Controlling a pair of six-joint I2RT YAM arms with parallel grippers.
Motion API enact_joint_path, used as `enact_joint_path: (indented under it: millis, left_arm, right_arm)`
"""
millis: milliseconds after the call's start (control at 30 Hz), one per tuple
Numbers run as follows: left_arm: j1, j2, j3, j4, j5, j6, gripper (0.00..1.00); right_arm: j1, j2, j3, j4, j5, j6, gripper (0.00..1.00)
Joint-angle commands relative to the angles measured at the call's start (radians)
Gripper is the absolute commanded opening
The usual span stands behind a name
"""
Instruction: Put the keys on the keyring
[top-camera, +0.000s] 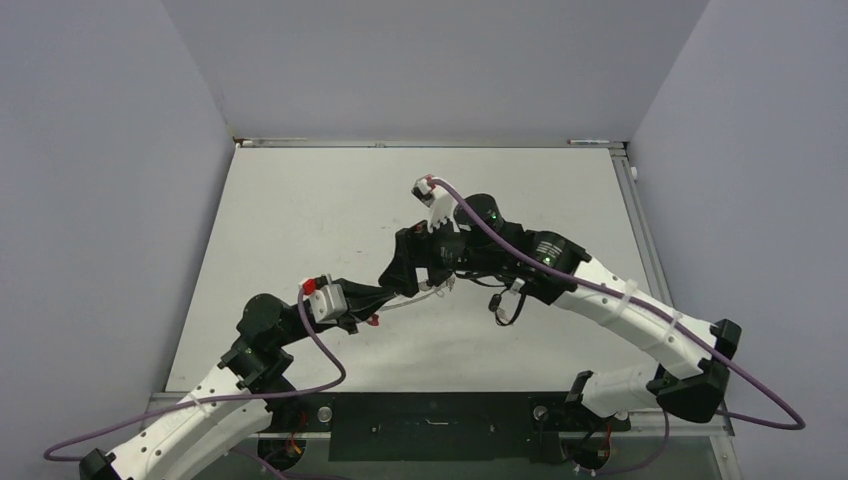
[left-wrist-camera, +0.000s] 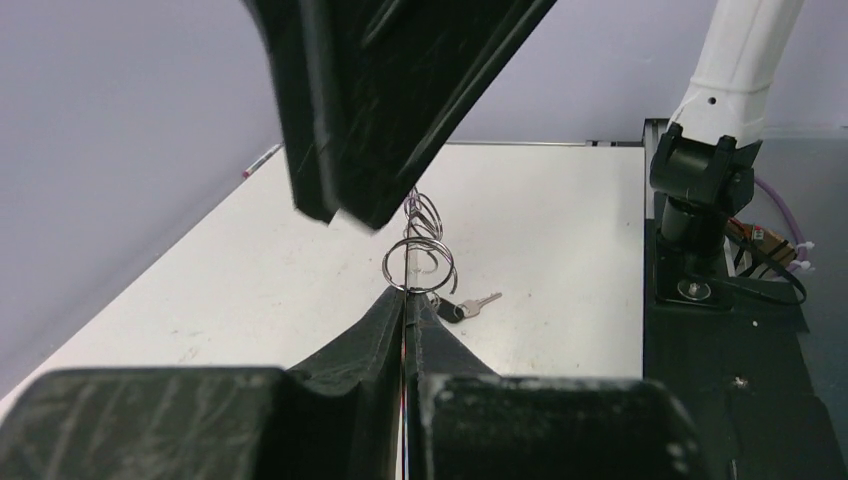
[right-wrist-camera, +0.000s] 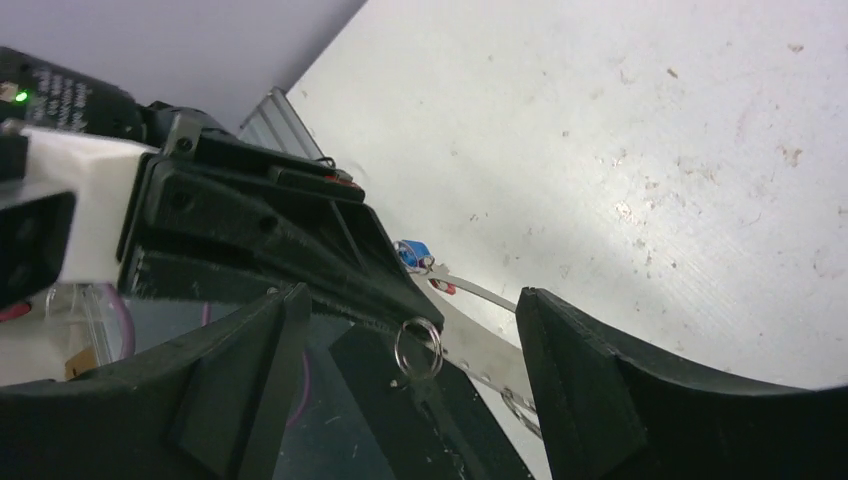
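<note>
L gripper (left-wrist-camera: 405, 303) clenched on keyring (left-wrist-camera: 421, 252), held upright so keys can be threaded; black key (left-wrist-camera: 452, 309) seen at its 4 o'clock. R gripper (right-wrist-camera: 408, 305) spread wide, nothing grasped, keyring straddled.

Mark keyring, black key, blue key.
keyring (left-wrist-camera: 421, 240): left wrist view, wire coil's middle.
black key (left-wrist-camera: 466, 305): left wrist view, start of blade.
blue key (right-wrist-camera: 408, 254): right wrist view, blue head.

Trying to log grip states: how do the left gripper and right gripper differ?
The left gripper is shut, pinching the keyring; the right gripper is open, holding nothing. The left gripper's jaws are pressed together; the right gripper's stand wide apart. Both are black and two-fingered.
</note>
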Motion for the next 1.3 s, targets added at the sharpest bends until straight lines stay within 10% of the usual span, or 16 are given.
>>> enact_joint_path:
  millis: [0,400,733,1267]
  left_arm:
    - [0.013,-0.028,0.003,0.121,-0.008,-0.06,0.0]
    - [0.046,-0.043,0.002,0.152,-0.069,-0.144,0.0]
    - [0.052,-0.039,0.064,0.047,0.019,-0.217,0.0]
    - [0.052,-0.033,0.129,-0.209,0.135,-0.356,0.0]
  right_arm:
    - [0.01,-0.187,-0.14,0.294,0.035,-0.039,0.76]
    - [0.014,-0.502,-0.562,0.797,0.09,0.052,0.61]
    - [0.024,-0.619,-0.675,0.699,-0.112,-0.712,0.67]
    - [0.126,-0.405,-0.558,0.531,-0.234,-1.116,0.51]
